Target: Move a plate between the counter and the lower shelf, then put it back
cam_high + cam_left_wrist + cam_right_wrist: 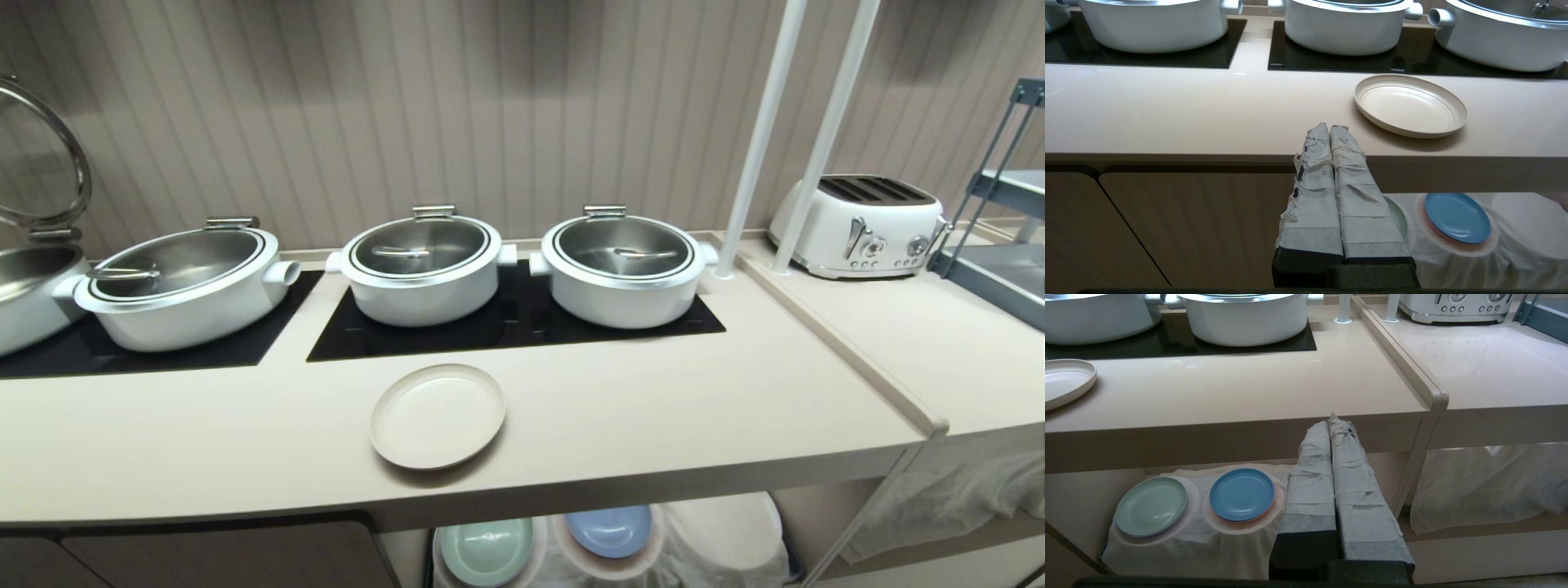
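the plate (438,416) lies flat on the desk (653,425), near its front edge, in front of the pots (422,268). left fingers (1345,171) and right fingers (1343,465) are pressed together, empty, higher than the desk top.

The plate (438,416) lies on the counter (653,408) before the pots (420,269) — above the lower shelf (1077,498).

Mint-green plate (1399,216) half hidden behind left hand (1329,128).
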You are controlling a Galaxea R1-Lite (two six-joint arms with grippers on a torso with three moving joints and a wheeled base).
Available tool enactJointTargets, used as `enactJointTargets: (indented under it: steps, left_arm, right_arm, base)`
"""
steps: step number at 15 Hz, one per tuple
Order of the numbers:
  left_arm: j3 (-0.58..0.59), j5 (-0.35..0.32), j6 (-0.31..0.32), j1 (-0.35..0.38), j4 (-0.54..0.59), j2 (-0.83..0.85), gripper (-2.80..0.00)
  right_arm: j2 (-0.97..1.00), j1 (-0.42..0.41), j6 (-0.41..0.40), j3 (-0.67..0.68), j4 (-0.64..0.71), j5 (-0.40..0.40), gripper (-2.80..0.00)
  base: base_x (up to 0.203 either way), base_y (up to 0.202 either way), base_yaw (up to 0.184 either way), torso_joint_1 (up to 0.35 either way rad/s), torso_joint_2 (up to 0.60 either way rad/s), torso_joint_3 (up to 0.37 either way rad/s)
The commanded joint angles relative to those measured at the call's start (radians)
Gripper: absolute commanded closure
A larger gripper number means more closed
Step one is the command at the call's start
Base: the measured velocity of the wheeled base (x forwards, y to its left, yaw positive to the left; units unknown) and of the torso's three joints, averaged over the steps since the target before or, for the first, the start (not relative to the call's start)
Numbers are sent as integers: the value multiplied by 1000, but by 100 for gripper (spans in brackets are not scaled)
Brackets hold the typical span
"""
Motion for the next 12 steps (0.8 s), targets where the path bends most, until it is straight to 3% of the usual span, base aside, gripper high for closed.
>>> enactJointTargets:
  steps: [1,12]
  left_arm:
    - [0,1,-1,0,0,-3,0]
    - [0,1,-1,0,0,-3,0]
  right_arm:
    - [0,0,0,0,1,0,0]
    - [0,0,0,0,1,0,0]
  base:
    - [0,0,0,0,0,0]
    - [0,0,0,0,0,0]
